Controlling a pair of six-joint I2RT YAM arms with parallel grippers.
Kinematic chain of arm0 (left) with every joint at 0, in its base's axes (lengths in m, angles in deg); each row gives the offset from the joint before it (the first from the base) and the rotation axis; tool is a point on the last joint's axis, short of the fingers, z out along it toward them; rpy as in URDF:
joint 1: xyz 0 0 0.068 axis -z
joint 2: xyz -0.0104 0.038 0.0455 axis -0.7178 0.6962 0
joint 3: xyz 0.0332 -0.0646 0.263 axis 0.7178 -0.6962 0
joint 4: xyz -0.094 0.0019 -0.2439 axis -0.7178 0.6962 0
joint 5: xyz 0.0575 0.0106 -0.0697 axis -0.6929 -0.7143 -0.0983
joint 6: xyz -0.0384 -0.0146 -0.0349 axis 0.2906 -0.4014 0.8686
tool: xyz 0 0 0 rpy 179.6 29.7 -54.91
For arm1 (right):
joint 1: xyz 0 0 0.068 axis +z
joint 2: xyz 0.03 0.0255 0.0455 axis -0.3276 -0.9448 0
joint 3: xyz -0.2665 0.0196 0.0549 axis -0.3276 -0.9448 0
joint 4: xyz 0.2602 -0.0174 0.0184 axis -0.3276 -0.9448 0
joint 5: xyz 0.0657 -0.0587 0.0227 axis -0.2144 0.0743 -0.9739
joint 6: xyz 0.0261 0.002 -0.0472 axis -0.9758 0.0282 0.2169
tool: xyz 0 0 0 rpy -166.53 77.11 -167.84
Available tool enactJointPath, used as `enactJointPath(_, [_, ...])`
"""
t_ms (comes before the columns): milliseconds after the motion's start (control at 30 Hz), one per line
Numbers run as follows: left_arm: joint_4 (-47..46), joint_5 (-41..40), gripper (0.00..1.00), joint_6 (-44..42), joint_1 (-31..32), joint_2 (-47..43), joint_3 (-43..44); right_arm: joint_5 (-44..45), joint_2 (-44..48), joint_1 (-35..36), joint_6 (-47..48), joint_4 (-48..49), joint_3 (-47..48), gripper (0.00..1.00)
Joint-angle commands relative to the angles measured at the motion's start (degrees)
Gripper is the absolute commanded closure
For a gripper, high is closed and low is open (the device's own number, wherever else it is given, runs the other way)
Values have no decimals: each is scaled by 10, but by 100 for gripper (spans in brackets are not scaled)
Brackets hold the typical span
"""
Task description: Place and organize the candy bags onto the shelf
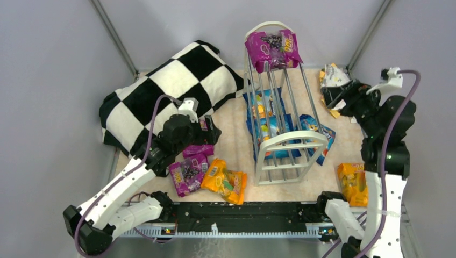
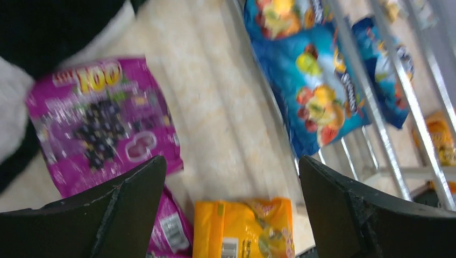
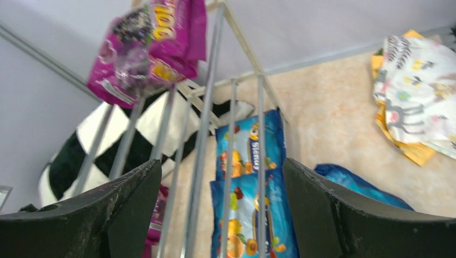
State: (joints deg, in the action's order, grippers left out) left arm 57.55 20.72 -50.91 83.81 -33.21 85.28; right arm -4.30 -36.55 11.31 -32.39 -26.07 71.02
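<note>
The white wire shelf [image 1: 280, 141] stands mid-table, with a purple candy bag [image 1: 271, 49] on its top far end and blue bags [image 1: 264, 119] lying under its rods. Another blue bag [image 1: 318, 135] lies right of it. My left gripper [image 1: 208, 130] is open and empty above two purple bags [image 1: 188, 169] and an orange bag [image 1: 225, 181]. In the left wrist view [image 2: 231, 199] a purple bag [image 2: 102, 123] and the orange bag [image 2: 244, 228] lie below. My right gripper [image 1: 336, 98] is open and empty right of the shelf, facing its rods [image 3: 201, 134].
A black-and-white checkered pillow [image 1: 166, 91] lies at the back left, beside my left arm. White and yellow bags [image 1: 334, 80] sit at the back right, behind my right gripper. An orange bag [image 1: 352, 184] lies near the right arm's base. Grey walls enclose the table.
</note>
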Motion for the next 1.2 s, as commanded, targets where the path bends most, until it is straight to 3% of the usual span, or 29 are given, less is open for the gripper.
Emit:
enactJointPath(0, [49, 78, 1, 83, -1, 13, -40, 99, 29, 30, 32, -2, -71, 17])
enactJointPath(67, [61, 134, 1, 98, -1, 19, -52, 115, 37, 55, 39, -9, -80, 16])
enactJointPath(367, [28, 239, 5, 166, -1, -18, -170, 136, 65, 115, 54, -16, -66, 14])
enactJointPath(467, [41, 271, 1, 154, -1, -8, -184, 126, 75, 115, 50, -14, -74, 13])
enactJointPath(600, [88, 249, 1, 122, 0, -10, -181, 129, 78, 116, 49, -15, -76, 12])
enactJointPath(933, [-1, 411, 1, 109, 0, 28, -222, 147, 44, 115, 45, 1, -69, 12])
enactJointPath(1167, [3, 401, 1, 92, 0, 27, -231, 141, 20, 115, 39, 10, -72, 12])
